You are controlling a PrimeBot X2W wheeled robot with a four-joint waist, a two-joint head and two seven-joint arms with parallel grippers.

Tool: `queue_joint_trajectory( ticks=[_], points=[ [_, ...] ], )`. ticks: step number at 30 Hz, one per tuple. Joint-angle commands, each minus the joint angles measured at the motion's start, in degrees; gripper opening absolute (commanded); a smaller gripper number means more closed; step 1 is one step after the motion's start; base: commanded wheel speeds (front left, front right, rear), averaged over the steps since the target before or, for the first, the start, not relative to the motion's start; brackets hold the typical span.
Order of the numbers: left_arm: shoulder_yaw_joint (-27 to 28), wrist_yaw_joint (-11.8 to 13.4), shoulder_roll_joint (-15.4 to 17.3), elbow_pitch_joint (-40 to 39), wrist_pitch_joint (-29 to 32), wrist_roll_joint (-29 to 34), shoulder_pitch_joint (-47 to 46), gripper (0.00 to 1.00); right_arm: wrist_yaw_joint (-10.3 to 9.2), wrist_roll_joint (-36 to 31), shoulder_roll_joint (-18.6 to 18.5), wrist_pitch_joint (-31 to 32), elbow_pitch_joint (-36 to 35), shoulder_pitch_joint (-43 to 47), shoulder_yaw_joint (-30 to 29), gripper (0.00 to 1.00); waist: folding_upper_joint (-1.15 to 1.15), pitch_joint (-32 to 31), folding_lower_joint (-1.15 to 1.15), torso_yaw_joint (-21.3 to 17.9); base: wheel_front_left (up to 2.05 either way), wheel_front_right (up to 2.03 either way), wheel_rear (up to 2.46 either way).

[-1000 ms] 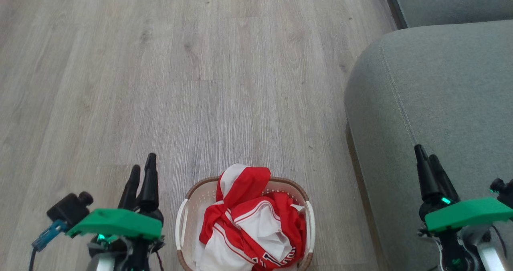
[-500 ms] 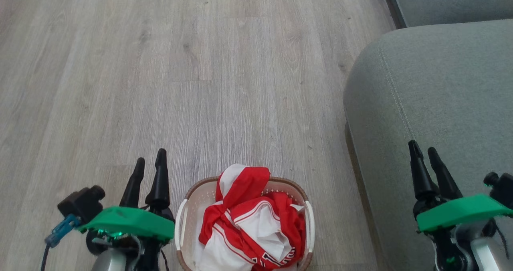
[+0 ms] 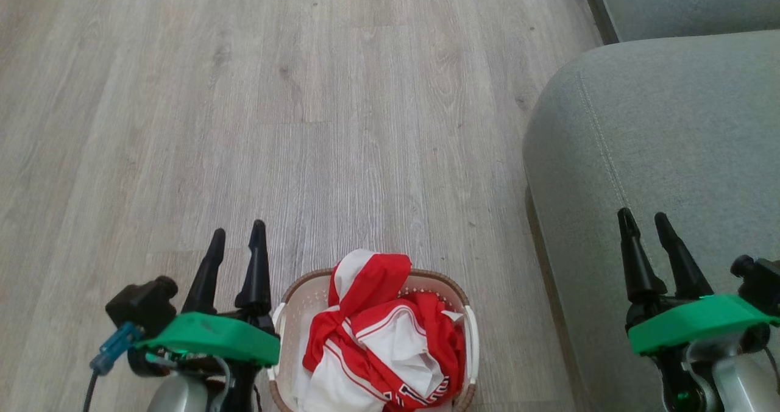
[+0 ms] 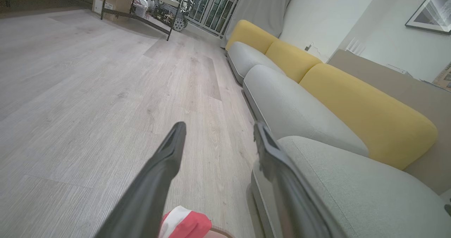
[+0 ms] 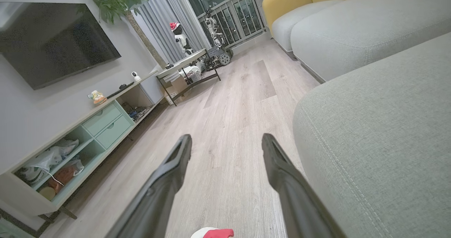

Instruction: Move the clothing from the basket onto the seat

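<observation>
You're looking at a home living room: wall-mounted TV (image 5: 56, 37) above a low cabinet (image 5: 105, 121), a long sofa (image 4: 296, 104), curtains (image 4: 264, 5), wood floor (image 3: 244, 125).

Bare floor (image 3: 274, 125) ahead — only the seat (image 3: 658, 156) blocks the right side.

Basket on the floor, seat to its right.
The small oval cream plastic laundry basket with perforated walls (image 3: 304, 305) stands on the pale wood-plank floor (image 3: 244, 125) at the near edge of the head view. The red-and-white shiny sports clothing (image 3: 384, 339) is heaped in it and reaches over its far rim. The large grey-green fabric sofa seat (image 3: 670, 156) lies to the right, apart from the basket. The left fingers (image 3: 256, 266) stand just left of the basket, and the right fingers (image 3: 634, 259) are over the seat.
</observation>
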Motion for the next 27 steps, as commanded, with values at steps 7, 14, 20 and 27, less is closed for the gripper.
queue_joint_trajectory(
  ticks=[7, 14, 20, 27],
  points=[
    [0.34, 0.78, 0.8, -2.8, -1.92, 5.71, -3.35, 1.0, -0.01, -5.31, -1.9, -1.96, -2.8, -2.8, 1.04, 1.0, 0.0, 0.09, 0.0, 0.08, 0.0, 0.0, 0.0],
    [-0.08, 1.27, 0.84, -3.38, -3.09, 10.39, -3.53, 1.0, -0.01, -9.56, -2.48, -3.14, -2.99, -2.87, 1.49, 1.0, 0.0, 0.22, 0.0, 0.0, 0.0, 0.0, 0.0],
    [-0.71, 1.68, 0.88, -3.97, -4.1, 14.34, -3.69, 1.0, -0.01, -13.05, -2.9, -4.15, -3.42, -3.07, 2.04, 1.0, 0.0, 0.22, 0.0, -0.11, 0.0, 0.0, 0.0],
    [-1.71, 2.18, 0.93, -4.6, -5.27, 18.82, -3.88, 1.0, -0.01, -16.81, -3.66, -5.33, -4.14, -3.21, 2.93, 1.0, 0.0, 0.27, 0.0, -0.15, 0.0, 0.0, 0.0]
  ],
)
